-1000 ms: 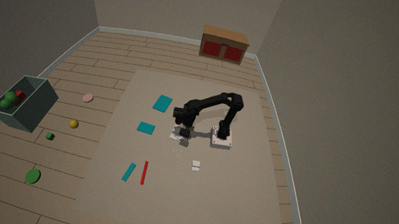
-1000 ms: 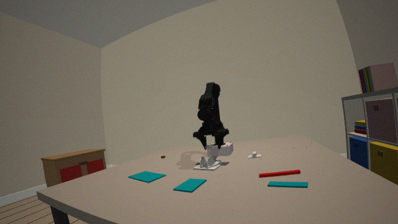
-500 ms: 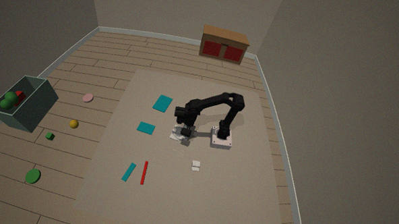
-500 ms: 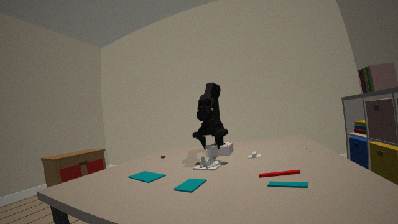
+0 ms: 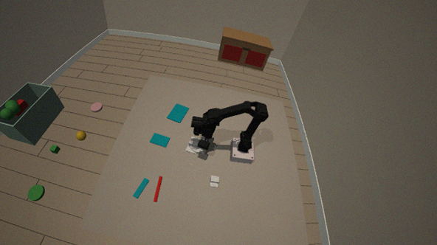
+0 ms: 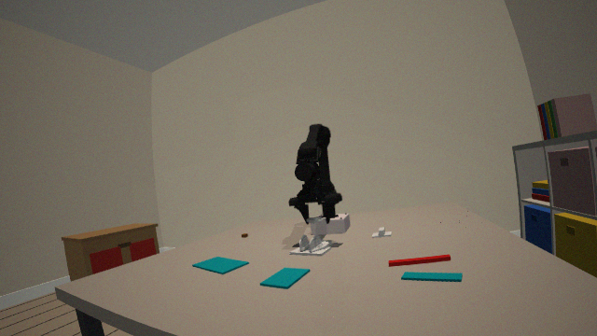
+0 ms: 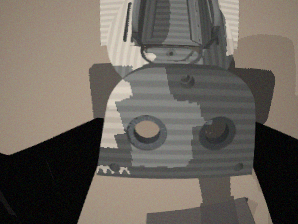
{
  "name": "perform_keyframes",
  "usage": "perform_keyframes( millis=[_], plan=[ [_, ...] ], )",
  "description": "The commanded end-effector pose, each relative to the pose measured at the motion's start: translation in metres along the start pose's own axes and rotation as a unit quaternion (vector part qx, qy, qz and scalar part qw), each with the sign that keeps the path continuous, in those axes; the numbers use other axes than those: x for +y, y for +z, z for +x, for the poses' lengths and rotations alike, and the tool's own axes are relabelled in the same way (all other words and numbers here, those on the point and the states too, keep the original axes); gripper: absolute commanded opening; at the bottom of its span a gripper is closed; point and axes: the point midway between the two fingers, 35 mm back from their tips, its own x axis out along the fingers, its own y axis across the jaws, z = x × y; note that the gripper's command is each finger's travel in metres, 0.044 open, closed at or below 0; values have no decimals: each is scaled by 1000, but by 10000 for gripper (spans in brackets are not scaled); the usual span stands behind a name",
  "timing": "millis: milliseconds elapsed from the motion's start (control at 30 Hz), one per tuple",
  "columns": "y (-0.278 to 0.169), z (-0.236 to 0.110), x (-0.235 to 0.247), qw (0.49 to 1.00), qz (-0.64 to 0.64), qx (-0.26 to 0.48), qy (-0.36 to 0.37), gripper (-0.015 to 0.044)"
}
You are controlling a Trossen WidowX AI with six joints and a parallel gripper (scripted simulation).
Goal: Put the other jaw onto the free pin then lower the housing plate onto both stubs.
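Observation:
My gripper [image 6: 318, 221] [image 7: 177, 128] is shut on the housing plate [image 7: 175, 107] [image 6: 318, 227], a grey plate with two round holes, gripped by its side edges. It is held in the air over the arm-side end of the white mechanism base [image 6: 298, 253] [image 5: 189, 150]. On that base two pale jaws stand up side by side, a left one [image 6: 304, 244] and a right one [image 6: 316, 245]. The jaws show only in part at the top of the wrist view, beyond the plate. The pins, the stubs and the meshing of the teeth cannot be made out.
Teal pads [image 5: 177, 113] [image 5: 160, 140] lie beyond the base. A teal strip [image 5: 141, 188] and a red bar [image 5: 158, 188] [image 6: 420, 260] lie to one side. A small white part [image 5: 214, 181] [image 6: 381, 232] stands near the arm's base [image 5: 242, 154]. A small brown piece [image 6: 244, 235] lies on the table.

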Motion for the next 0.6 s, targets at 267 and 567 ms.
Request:
perform_keyframes(
  millis=[267, 567],
  plan=[
    [0, 0, 0, 1000, -2, 0, 2, 351],
    [0, 4, 0, 1000, -2, 0, 2, 351]
  ],
)
